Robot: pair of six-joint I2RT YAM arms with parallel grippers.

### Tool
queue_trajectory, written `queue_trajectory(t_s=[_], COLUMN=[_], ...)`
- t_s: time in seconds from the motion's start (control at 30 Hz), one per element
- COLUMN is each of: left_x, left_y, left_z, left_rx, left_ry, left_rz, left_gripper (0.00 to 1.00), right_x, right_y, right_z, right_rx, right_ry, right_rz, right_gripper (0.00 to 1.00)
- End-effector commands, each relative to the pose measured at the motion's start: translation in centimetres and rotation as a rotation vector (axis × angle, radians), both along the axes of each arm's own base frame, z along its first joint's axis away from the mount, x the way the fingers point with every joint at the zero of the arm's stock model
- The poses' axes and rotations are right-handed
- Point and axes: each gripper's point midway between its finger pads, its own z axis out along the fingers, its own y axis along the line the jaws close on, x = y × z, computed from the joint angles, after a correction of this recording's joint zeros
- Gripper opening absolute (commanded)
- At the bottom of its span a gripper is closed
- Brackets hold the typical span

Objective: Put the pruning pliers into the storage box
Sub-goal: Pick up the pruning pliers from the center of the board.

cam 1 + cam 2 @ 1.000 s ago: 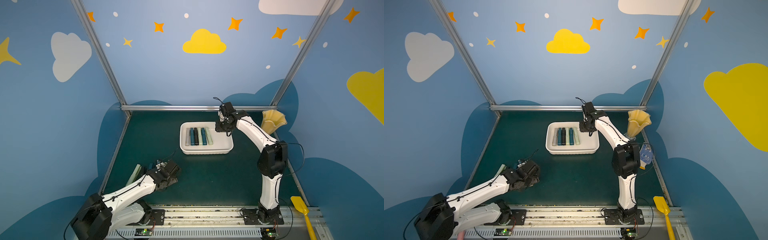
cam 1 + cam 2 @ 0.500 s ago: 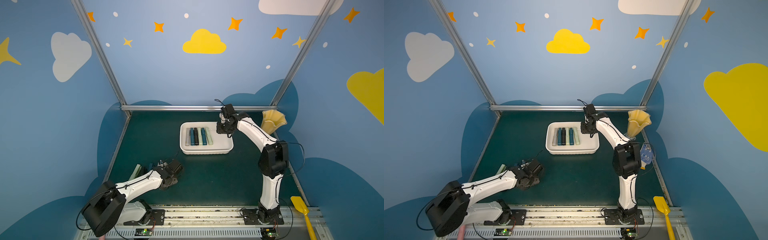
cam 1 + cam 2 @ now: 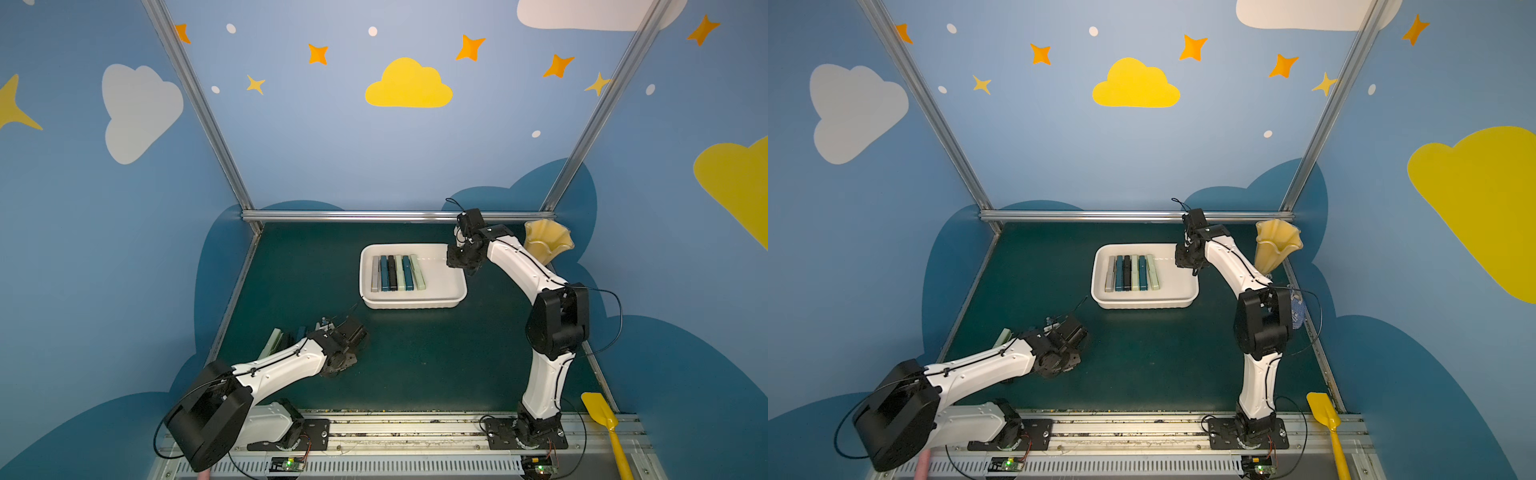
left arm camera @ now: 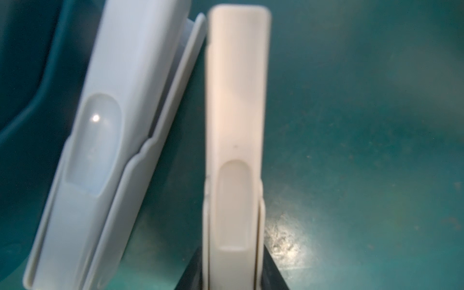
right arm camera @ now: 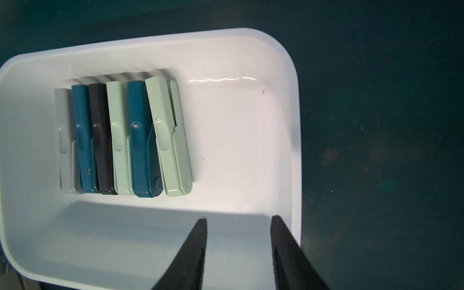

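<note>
Setting: A dark green mat (image 3: 415,365) under blue walls painted with clouds and stars.
Box: The white box (image 3: 415,305) sits toward the back of the mat. A row (image 5: 118,140) of six pliers lies side by side in one half, and the other half is bare.
Left gripper: The left gripper (image 4: 232,253) is low over the near-left of the mat, well apart from the box. Its jaws press both long flanks of a beige plier (image 4: 237,88), which looks clamped but not yet lifted.
Neighbour: A grey plier (image 4: 113,100) lies just beside the beige one, angled so their far ends nearly meet.
More stock: Pale green pliers (image 3: 274,343) show beside the left arm, partly hidden.
Right gripper: The right gripper (image 5: 238,221) hangs over the box's corner, jaws apart and empty.
Handling: The plier is likely light, stiff plastic with smooth, slippery sides.
Hold: Across the narrow width, as here. The jaws sit by the recessed latch, so if that is off-centre the bar could pivot when raised.
Risk: Lifting may nudge the grey plier.
</note>
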Motion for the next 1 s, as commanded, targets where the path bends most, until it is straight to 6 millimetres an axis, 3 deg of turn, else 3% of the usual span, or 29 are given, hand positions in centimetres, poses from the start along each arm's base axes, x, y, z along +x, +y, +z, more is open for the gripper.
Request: queue_trajectory(t_s=[0.0, 0.27, 0.47, 0.7, 0.97], left_x=[0.3, 1.0, 2.8, 5.0, 12.3], left_y=[0.2, -0.6, -2.0, -3.7, -9.9], left_z=[0.6, 2.0, 4.9, 9.0, 15.6], left_rx=[0.024, 0.040, 0.070, 0.077, 0.097], left_ry=[-0.010, -0.029, -0.064, -0.118, -0.272], left_rz=[-0.006, -0.050, -0.121, -0.202, -0.418], left_gripper=[0.30, 0.24, 0.23, 0.22, 0.24], right_x=[-0.2, -0.2, -0.3, -0.3, -0.6], right_y=[-0.3, -1.0, -3.2, -4.8, -5.4], right_z=[1.4, 1.3, 0.3, 0.7, 0.5], right_rx=[0.014, 0.010, 0.049, 0.064, 0.094], right_ry=[-0.029, -0.028, 0.015, -0.001, -0.003], right_rz=[-0.014, -0.026, -0.067, -0.095, -0.115], right_gripper=[0.40, 0.40, 0.40, 0.40, 0.40])
